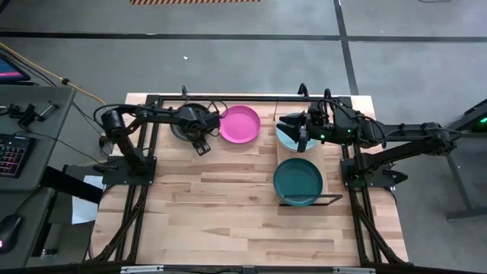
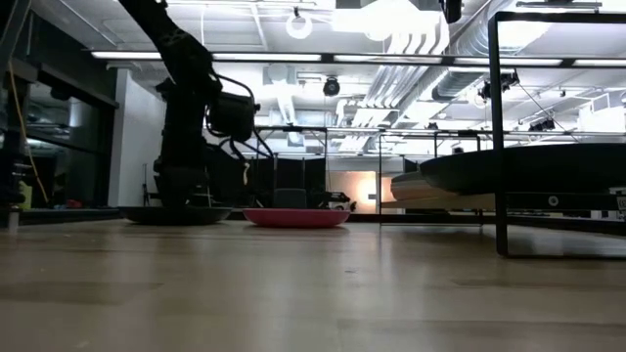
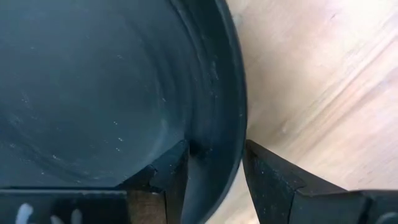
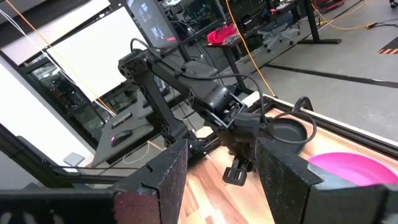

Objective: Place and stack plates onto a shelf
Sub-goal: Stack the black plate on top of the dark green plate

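Astride black plate (image 3: 93, 81) rim: left pincer (image 3: 214, 174) (fingers apart).

Around the wooden table, we see a workshop floor and a side desk.

We see the plank tabletop (image 1: 205, 213) ringed by a black frame (image 1: 251, 99), on a grey concrete floor (image 1: 228, 65) crossed by dark lines. At the left stands a grey desk (image 1: 30, 152) with a keyboard (image 1: 11, 156) lit in colours, a mouse (image 1: 7, 228) near its front corner and a monitor (image 1: 11, 68) edge glowing pink. A yellow cable (image 1: 46, 70) runs across the floor to the table. White paper (image 1: 84, 202) lies below the table's left edge. Level across the table, we see ceiling light strips (image 2: 323, 61) and ducts (image 2: 440, 24).
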You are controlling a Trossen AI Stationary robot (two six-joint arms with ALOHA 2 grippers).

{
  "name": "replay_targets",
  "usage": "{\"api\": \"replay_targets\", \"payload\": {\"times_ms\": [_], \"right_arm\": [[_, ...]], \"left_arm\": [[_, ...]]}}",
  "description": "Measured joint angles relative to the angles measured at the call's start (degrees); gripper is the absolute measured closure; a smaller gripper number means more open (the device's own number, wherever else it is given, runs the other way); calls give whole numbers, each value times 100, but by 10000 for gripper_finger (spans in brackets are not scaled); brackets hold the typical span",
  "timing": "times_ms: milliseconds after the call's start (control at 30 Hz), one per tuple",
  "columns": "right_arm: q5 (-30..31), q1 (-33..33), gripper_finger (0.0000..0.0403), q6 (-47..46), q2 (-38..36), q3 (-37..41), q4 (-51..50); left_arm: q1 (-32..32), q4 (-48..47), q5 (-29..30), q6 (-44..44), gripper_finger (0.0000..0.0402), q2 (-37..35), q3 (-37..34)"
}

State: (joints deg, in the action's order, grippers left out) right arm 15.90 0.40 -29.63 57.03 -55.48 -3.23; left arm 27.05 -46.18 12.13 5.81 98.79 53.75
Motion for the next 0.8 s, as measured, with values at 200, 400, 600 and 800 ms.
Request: {"api": "replay_targets", "payload": {"times_ms": [200,400,600,800], "right_arm": [[0,0,231,4,-1,0,-31],[0,0,231,4,-2,0,-89],[2,0,231,9,-2,0,-89],[39,-4,231,74,-2,0,-89]], "left_arm": [[-5,53,91,2,282,0,-6],[40,64,581,-252,389,-504,-19],[166,-134,703,-582,398,-1658,46],[146,-266,705,-587,400,-2579,178]]}}
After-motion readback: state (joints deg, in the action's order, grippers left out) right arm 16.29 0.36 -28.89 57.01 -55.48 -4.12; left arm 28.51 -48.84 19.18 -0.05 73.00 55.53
